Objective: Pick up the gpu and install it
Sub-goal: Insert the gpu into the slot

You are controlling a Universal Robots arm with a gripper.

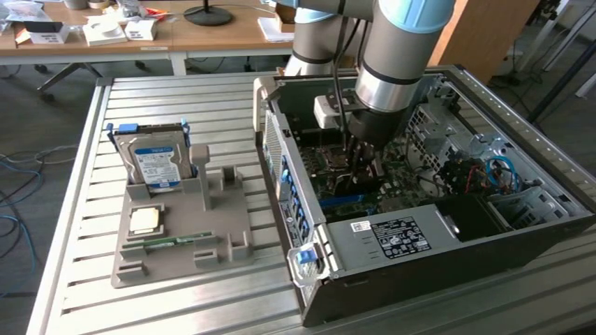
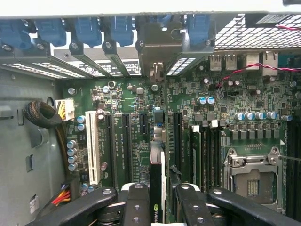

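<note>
A big metal table [image 1: 186, 98] carries an open computer case [image 1: 391, 293] by the edge on the exterior view's right. The robot arm [image 1: 400, 63] reaches down into the case. Near the table's edge on the exterior view's left lies a grey tray [image 1: 177, 262]. On it stand a hard drive [image 1: 156, 164] with a blue label and a small green memory stick [image 1: 172, 241].

The exterior view shows most of the table, but the inside of the case looks dark and crowded there. The wrist view looks right into the case. It shows the green board [image 2: 141, 94], its long black slots [image 2: 126, 141], a white slot [image 2: 92, 150] and blue clips [image 2: 87, 30] along the case's back wall.

The gripper [image 2: 160, 187] is closed on the gpu [image 2: 155, 207], with one black finger on each side. The gpu is a thin dark card standing on its edge over the board, in line with the black slots. A small logo shows on its edge. Whether the card sits in a slot cannot be told.
</note>
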